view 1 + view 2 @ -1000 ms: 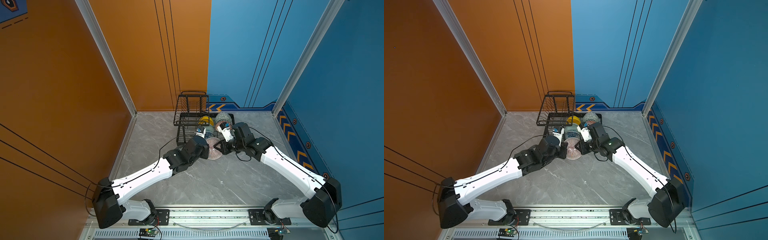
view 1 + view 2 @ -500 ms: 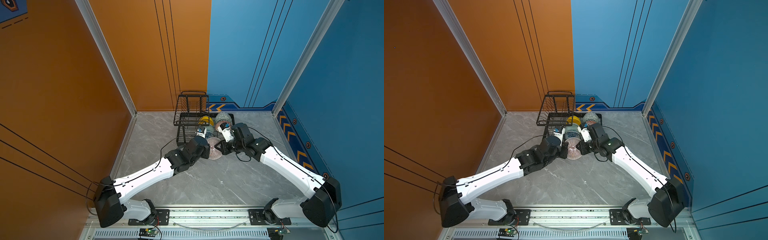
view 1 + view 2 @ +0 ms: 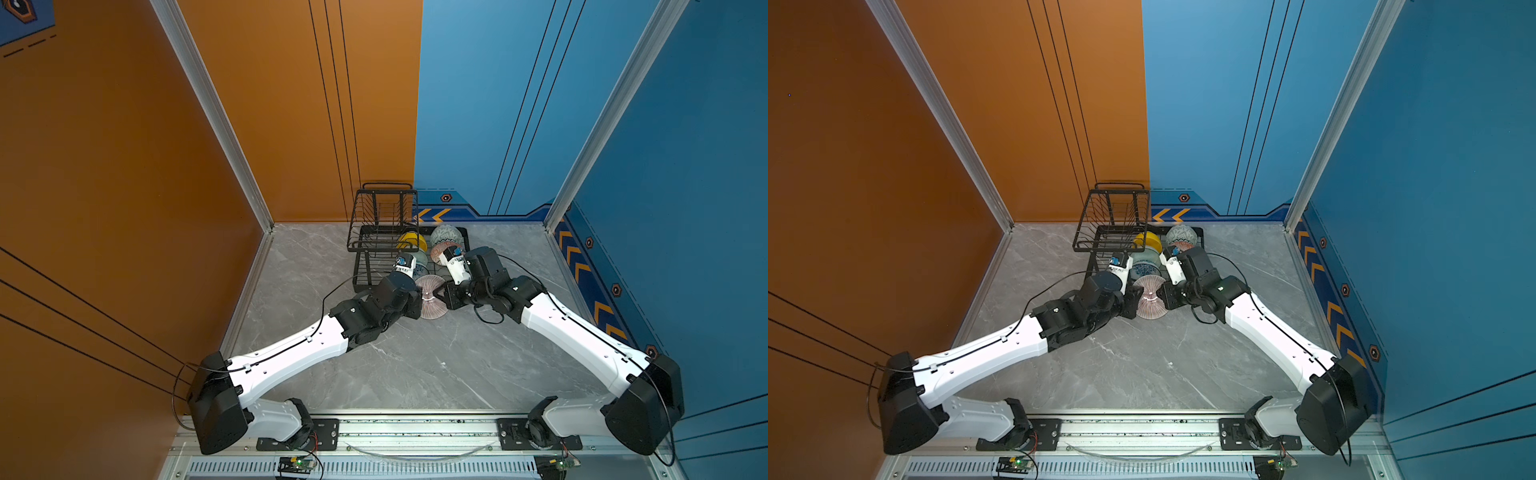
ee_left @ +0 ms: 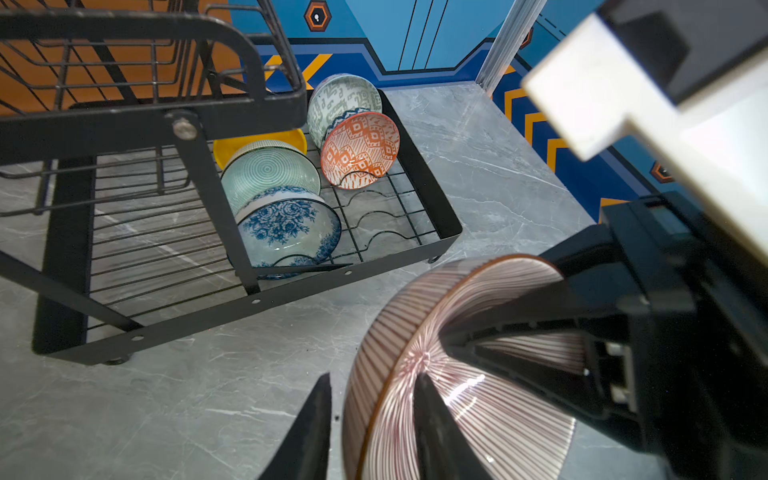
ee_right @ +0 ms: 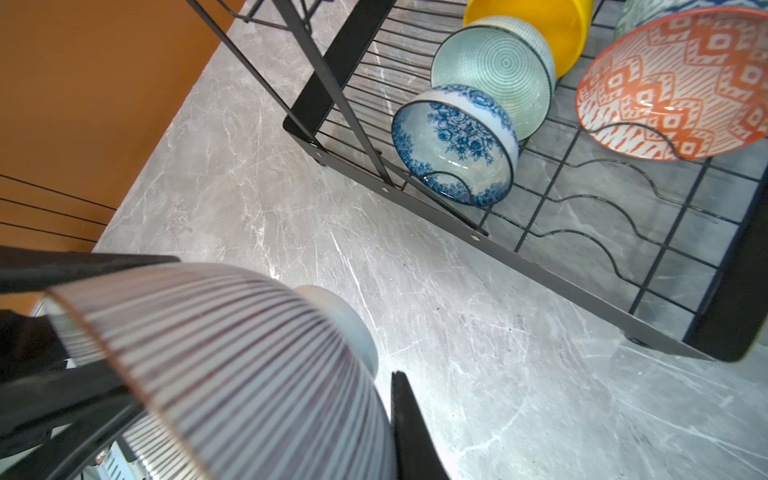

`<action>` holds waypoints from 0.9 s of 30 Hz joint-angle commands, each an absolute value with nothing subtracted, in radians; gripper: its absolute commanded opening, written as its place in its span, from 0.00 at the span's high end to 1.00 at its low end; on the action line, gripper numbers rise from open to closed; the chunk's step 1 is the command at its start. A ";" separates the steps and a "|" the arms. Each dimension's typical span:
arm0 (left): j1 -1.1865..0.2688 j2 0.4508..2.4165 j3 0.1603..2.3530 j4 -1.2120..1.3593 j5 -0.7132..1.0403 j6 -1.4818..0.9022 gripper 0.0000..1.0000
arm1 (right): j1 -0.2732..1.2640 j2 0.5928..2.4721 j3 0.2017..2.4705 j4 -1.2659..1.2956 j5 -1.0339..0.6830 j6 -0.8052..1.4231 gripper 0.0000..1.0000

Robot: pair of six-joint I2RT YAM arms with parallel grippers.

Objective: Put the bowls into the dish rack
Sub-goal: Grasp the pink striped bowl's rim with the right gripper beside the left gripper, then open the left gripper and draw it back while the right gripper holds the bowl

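The pinkish striped bowl (image 3: pixel 432 299) (image 3: pixel 1149 300) (image 4: pixel 395 332) (image 5: pixel 249 353) hangs on edge just in front of the dish rack (image 3: pixel 365 249) (image 4: pixel 436 208). My right gripper (image 3: pixel 444 296) (image 3: pixel 1163 296) is shut on its rim, with one finger (image 5: pixel 405 415) against the outer wall. My left gripper (image 3: pixel 419 297) (image 4: pixel 372 378) straddles the opposite rim and is open, with a gap between its outer finger and the bowl. In the rack stand the yellow (image 4: pixel 257 143), mint ringed (image 4: pixel 270 174), blue floral (image 4: pixel 286 232), grey-green (image 4: pixel 340 99) and orange (image 4: pixel 359 147) bowls.
The rack's raised basket tier (image 3: pixel 384 208) stands at its left, against the orange wall. Free curved slots (image 4: pixel 374 216) lie in front of the orange bowl. Grey marble floor (image 3: pixel 415 365) spreads in front of the rack, with walls on three sides.
My left gripper's jaws have parted from the striped bowl's rim. The right gripper keeps its hold, and both arms have stayed almost still.
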State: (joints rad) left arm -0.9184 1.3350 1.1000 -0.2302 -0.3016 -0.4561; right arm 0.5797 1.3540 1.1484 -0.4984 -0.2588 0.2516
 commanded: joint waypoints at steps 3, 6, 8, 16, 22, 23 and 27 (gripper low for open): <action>-0.926 1.316 1.101 -0.218 -0.266 -0.460 0.49 | 0.572 1.308 1.144 -0.487 -0.219 0.235 1.00; -0.928 1.314 1.094 -0.218 -0.259 -0.465 0.35 | 0.561 1.304 1.141 -0.490 -0.207 0.230 1.00; -0.930 1.309 1.089 -0.221 -0.255 -0.467 0.19 | 0.554 1.301 1.138 -0.496 -0.190 0.220 1.00; -0.936 1.292 1.068 -0.268 -0.268 -0.473 0.02 | 0.527 1.283 1.132 -0.507 -0.148 0.184 1.00; -0.937 1.277 1.067 -0.326 -0.294 -0.462 0.02 | 0.504 1.286 1.131 -0.508 -0.107 0.146 1.00; -0.937 1.273 1.072 -0.343 -0.303 -0.457 0.02 | 0.500 1.288 1.132 -0.507 -0.098 0.139 1.00; -0.933 1.266 1.093 -0.418 -0.326 -0.436 0.02 | 0.492 1.308 1.141 -0.505 -0.050 0.102 1.00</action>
